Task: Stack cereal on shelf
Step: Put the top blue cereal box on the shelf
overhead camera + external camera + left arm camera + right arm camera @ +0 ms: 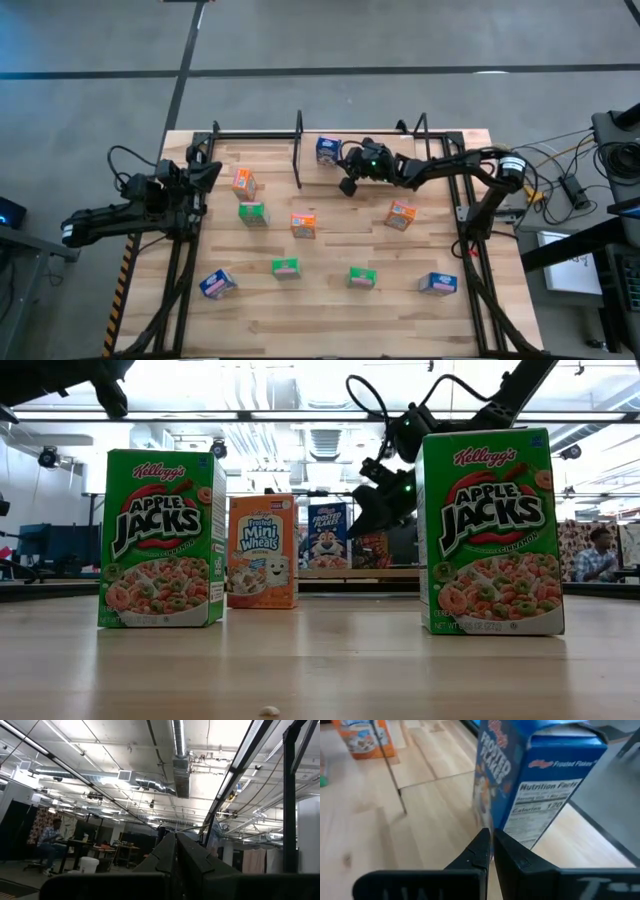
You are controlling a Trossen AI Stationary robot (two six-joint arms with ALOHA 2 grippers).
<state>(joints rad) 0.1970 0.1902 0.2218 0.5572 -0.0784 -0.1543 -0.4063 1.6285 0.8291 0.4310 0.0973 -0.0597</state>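
A blue cereal box (328,150) stands upright on the shelf's light-wood board (445,805), near the far edge of the table beside a thin black post (299,150). My right gripper (347,184) is shut and points slightly down. In its wrist view the fingertips (490,834) sit at the lower part of the blue box's corner edge (506,827). The low view shows this gripper (375,510) just right of the blue box (327,535). My left gripper (205,175) waits at the table's left side, shut (175,836) and tilted up toward the ceiling. My right gripper comes at the blue box from the table's right, almost level, its shut fingertips at the lower corner edge between the front and the nutrition side. I cannot tell whether they touch it. The box stands upright on the board.
Loose boxes stand on the tabletop: orange (243,183), (303,225), (401,214); green (252,213), (286,267), (361,278); blue (217,284), (437,284). Black side frames (180,260) run along both table edges. A person (598,555) sits in the room behind.
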